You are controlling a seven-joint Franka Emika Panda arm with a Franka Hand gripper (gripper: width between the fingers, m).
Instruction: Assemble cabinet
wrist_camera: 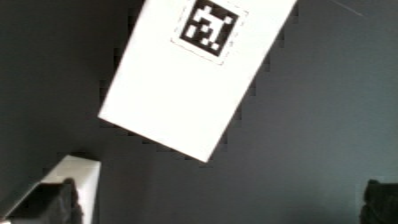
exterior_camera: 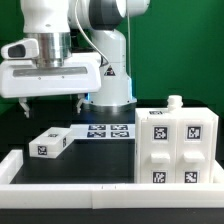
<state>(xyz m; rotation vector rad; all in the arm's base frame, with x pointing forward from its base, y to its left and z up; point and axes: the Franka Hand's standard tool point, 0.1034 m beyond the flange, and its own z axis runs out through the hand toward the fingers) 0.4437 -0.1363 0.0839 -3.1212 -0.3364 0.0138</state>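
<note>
The cabinet's big white box [exterior_camera: 176, 146] stands on the exterior view's right, with square tags on its front and a small white peg [exterior_camera: 173, 101] on top. A loose flat white block [exterior_camera: 55, 142] with a tag lies on the dark table on the exterior view's left. My gripper [exterior_camera: 50, 106] hangs above this block, apart from it, open and empty. In the wrist view the block [wrist_camera: 183, 85] lies slanted below my gripper [wrist_camera: 214, 205], tag toward its far end. The fingertips [wrist_camera: 43, 205] stand wide apart at the picture's edges.
The marker board [exterior_camera: 108, 130] lies flat at the back centre by the robot's base. A low white border rail [exterior_camera: 70, 185] runs along the table's front and left side. A white edge [wrist_camera: 75, 168] shows beside one finger in the wrist view.
</note>
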